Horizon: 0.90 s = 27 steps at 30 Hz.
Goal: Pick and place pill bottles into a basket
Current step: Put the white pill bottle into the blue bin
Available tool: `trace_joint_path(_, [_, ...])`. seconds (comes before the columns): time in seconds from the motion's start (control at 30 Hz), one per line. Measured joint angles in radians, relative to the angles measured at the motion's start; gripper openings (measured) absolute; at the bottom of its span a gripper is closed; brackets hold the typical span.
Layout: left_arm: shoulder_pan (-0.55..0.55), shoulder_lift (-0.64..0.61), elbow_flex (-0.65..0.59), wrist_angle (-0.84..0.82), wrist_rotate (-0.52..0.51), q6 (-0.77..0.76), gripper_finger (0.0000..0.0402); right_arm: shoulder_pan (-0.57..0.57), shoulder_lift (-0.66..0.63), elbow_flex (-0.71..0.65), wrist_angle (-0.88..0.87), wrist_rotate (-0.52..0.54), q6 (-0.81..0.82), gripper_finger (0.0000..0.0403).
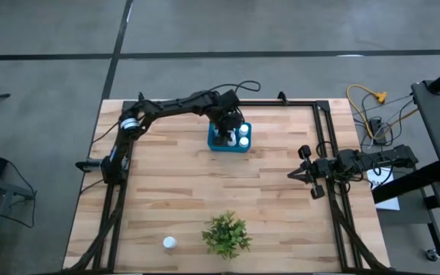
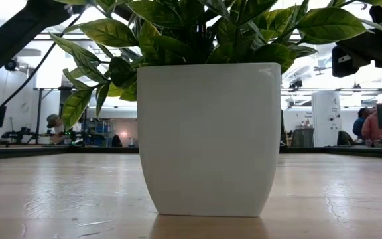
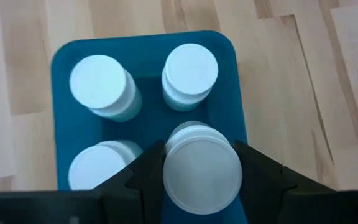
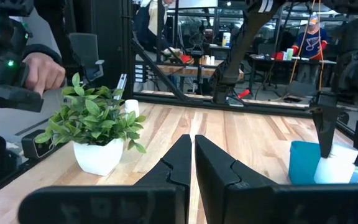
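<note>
The teal basket (image 3: 146, 127) stands at the table's far middle (image 1: 238, 147). Three white pill bottles stand upright in it: two (image 3: 101, 84) (image 3: 190, 70) at one end and one (image 3: 95, 169) beside my left gripper. My left gripper (image 3: 202, 177) is over the basket, shut on another pill bottle (image 3: 202, 171). One more pill bottle (image 1: 169, 243) stands on the table near its front edge, left of the plant. My right gripper (image 4: 193, 152) is shut and empty, high over the table's right edge (image 1: 304, 174). My left gripper pinches the pill bottle just below its cap (image 3: 166, 163) between its two fingers (image 3: 143, 177), one on each side. The fingers come from above, pointing down. The bottle is upright over the basket's empty corner; whether its base rests on the basket's floor is hidden.
A green plant in a white pot (image 1: 226, 234) stands near the table's front edge and fills the low view (image 2: 207, 136). Black rails (image 1: 328, 145) run along the table's sides. A person's hand (image 4: 42, 71) holds a device beyond the table.
</note>
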Motion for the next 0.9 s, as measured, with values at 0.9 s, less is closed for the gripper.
trace_joint_path(0.9, [-0.015,0.018,0.003,-0.010,-0.054,-0.001,0.0142,0.000,0.000,0.000,0.000,0.000,-0.001,0.0012])
